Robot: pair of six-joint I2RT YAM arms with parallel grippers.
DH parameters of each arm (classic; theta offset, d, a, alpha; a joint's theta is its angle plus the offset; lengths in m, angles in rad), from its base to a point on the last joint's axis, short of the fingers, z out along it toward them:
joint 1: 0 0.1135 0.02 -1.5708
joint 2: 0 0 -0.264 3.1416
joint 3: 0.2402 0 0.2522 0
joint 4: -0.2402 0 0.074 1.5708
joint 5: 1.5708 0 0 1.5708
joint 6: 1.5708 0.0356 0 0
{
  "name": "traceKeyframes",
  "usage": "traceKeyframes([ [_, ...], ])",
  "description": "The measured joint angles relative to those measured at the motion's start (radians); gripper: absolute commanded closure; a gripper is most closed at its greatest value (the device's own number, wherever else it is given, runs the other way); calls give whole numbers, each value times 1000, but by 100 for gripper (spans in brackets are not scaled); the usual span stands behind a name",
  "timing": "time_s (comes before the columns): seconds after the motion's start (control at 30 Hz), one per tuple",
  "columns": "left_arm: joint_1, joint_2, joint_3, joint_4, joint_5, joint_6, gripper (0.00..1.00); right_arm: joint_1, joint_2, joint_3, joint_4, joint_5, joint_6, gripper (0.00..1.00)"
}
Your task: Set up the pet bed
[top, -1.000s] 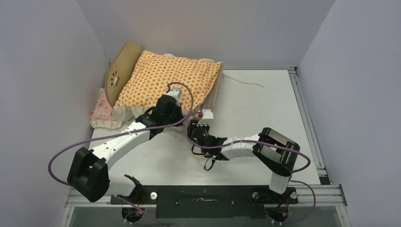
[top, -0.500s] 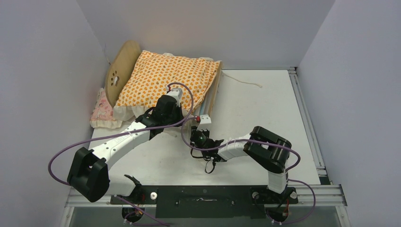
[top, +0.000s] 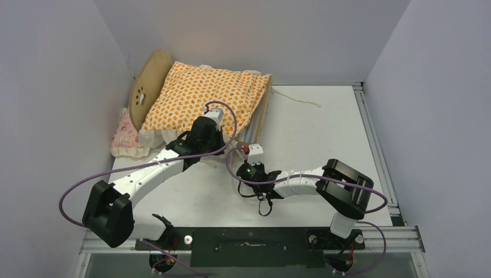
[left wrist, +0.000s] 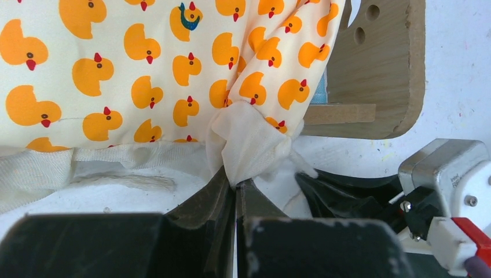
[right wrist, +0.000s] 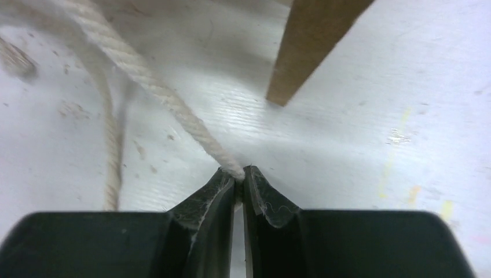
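While the pet bed (top: pixel 148 87) sits at the upper left of the top view with the duck-print cushion (top: pixel 202 95) lying on it, the setup looks partly done. 1 pink pillow (top: pixel 124 136) lies on the worktop (top: pixel 324 133) beside the headboard, off the bed. The left hand (left wrist: pixel 236 186) is clenched on the cushion's white frill near the footboard (top: pixel 265 107). The right hand (right wrist: pixel 238 176) is clenched on a white cord (right wrist: pixel 145 72). The bed's long axis runs left to right, headboard at the left wall, footboard toward the centre.
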Motion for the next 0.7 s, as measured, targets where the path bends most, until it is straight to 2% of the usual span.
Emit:
traceKeyframes([
  [0.17, 1, 0, 0, 0, -2, 6, 100, 0, -88, 112, -282, -3, -134, 90],
  [0.4, 2, -16, 0, 0, -1, 8, 100, 0, -175, 486, -542, 53, -449, 91],
  [0.57, 2, -32, 2, 1, 0, 3, 100, -1, -171, 642, -592, 161, -704, 91],
  [0.7, 6, -34, 13, 3, 0, -14, 100, -1, -153, 652, -504, 237, -922, 92],
])
